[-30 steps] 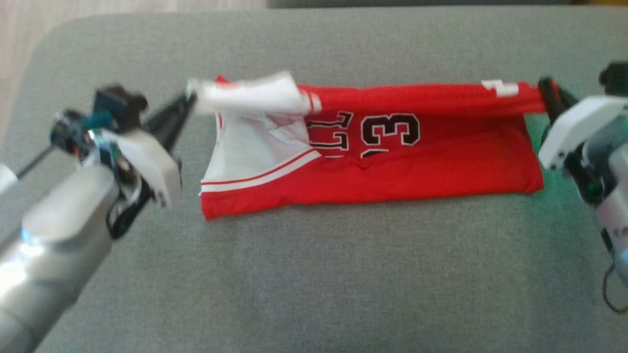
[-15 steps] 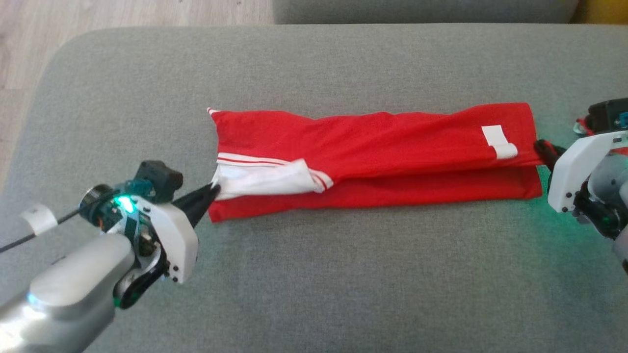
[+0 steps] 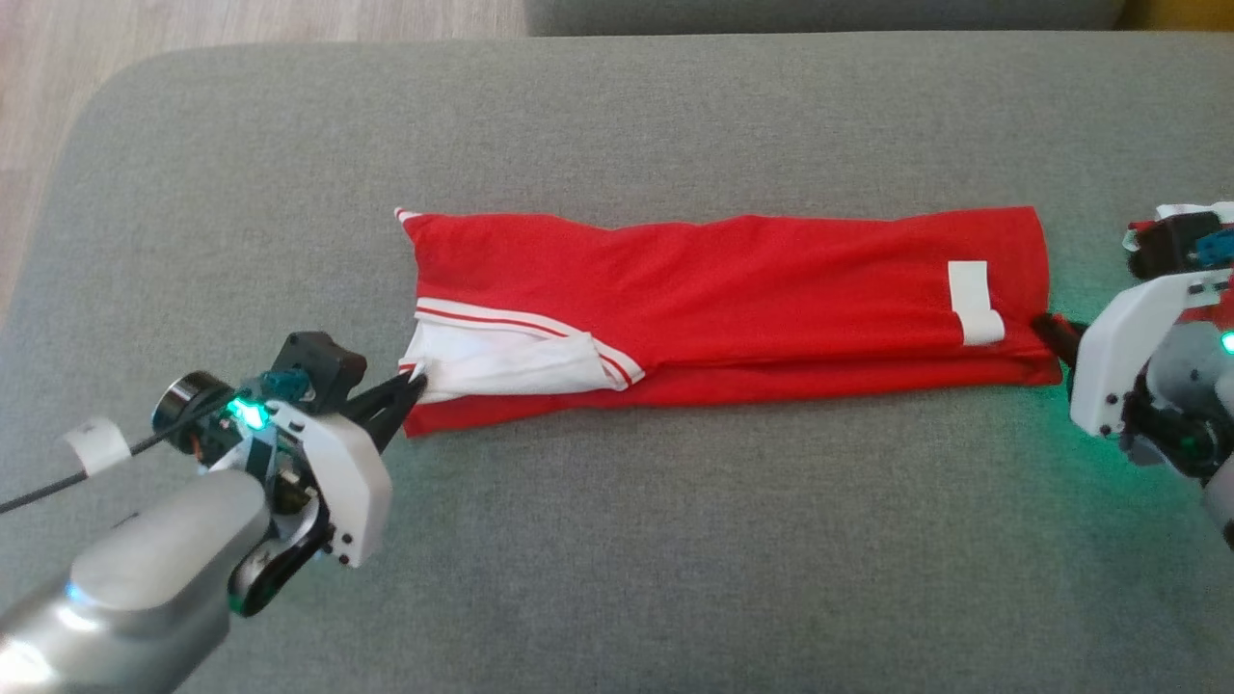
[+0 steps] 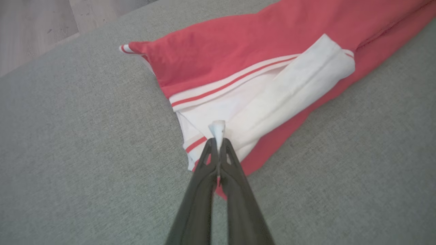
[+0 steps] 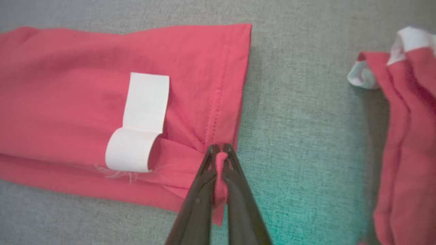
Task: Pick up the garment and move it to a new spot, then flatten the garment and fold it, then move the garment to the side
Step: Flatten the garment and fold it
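I am clamping the garment [image 3: 733, 289], lying on the cushion [image 3: 617, 549], by its white trim [image 3: 501, 361] at eight o'clock with my left gripper [image 3: 416, 378] and by its three o'clock hem [image 5: 218, 102] with my right gripper [image 3: 1046, 328], another red cloth [image 5: 405, 136] lying beyond.

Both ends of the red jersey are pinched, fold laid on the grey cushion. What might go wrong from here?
1. The left gripper pinches a tip of white fabric on the red folded jersey; pulling before opening could drag the top layer askew.
2. The right gripper bunches its hem beside the curled white label; those pleats may set as wrinkles.
3. A second red garment lies close beyond that hem; a sideways slide might snag it.
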Tool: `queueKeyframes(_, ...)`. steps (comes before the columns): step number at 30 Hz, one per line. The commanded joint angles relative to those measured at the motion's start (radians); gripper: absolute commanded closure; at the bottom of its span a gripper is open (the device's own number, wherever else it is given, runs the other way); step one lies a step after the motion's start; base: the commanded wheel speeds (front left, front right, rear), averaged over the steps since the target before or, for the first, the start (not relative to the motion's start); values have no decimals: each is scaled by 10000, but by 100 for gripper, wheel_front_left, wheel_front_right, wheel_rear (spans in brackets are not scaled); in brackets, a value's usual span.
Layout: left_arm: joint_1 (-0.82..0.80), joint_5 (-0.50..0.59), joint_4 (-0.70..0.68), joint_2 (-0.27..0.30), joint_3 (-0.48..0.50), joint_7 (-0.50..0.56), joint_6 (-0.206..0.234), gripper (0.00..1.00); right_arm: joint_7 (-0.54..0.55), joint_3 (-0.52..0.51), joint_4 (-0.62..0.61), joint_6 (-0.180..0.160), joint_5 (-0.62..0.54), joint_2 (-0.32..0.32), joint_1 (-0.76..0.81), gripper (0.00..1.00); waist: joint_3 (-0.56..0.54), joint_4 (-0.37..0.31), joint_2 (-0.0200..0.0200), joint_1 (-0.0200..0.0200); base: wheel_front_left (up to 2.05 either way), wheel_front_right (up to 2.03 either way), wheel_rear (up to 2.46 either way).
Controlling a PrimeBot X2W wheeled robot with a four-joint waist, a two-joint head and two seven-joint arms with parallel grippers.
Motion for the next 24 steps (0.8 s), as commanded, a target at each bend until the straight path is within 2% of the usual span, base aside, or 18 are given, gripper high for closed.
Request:
queueKeyframes(1,-405,-8,-78,255,443,-160,76,61,-125,-109,-134,65,7,-316,63,0,-20,-4,0,0,0,0,0)
queueKeyframes(2,-414,-33,-18,173,499,-269,112,1,-174,-227,-80,65,113,-239,58,0,-56,-10,0,0,0,0,0)
queueKeyframes(7,-588,-118,282,-206,1040,-1176,529,0,-1119,-918,-172,65,375,-5,-237,0,-279,-74,0,0,0,0,0)
queueKeyframes(13,-597,-1122,79,-825,2915,-3503,1205,0,-4046,-1890,-334,65,-321,798,-699,0,-653,-221,0,0,0,0,0)
queueKeyframes(17,-249,-1378,-290,-1138,4187,-4080,1731,0,-6191,-2927,-228,65,-984,1721,-678,0,-870,-291,0,0,0,0,0)
queueKeyframes(21,669,-478,-1184,-1615,5866,-4132,2257,0,-6766,-4120,-584,65,-2129,2810,-104,0,-976,-377,0,0,0,0,0)
queueKeyframes(24,1841,560,-1774,-2122,6875,-4135,2436,0,-6784,-5423,-1810,65,-3556,3749,824,0,-968,-406,0,0,0,0,0)
